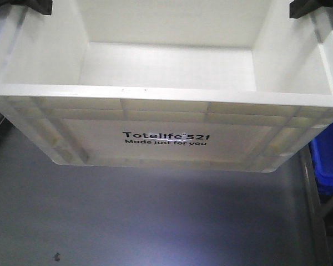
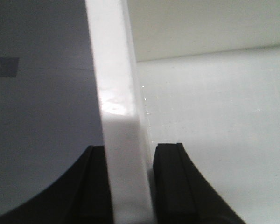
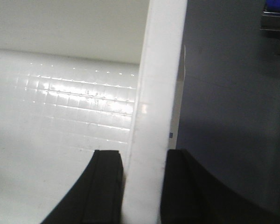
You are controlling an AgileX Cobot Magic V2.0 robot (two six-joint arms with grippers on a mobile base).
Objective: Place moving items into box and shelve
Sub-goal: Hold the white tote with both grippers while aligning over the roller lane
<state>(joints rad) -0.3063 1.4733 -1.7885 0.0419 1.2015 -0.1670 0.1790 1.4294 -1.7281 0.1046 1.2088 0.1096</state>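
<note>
Your box (image 1: 166, 93) is white all over, with a ribbed lattice on its side and black print reading "Totelife 521 Made just for you". In the right wrist view its inner bottom shows a fine square grid. Your left hand (image 2: 130, 156) and right hand (image 3: 144, 156) are black. At 3 o'clock you see a blue bin (image 1: 328, 160), and at 6 o'clock the grey floor (image 1: 155, 221).

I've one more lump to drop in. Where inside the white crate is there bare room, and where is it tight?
The crate floor looks bare wall to wall in what shows. Tight spots: both side rims, clamped by the left pincer and right pincer. Outside, blue bins crowd the right side.
</note>
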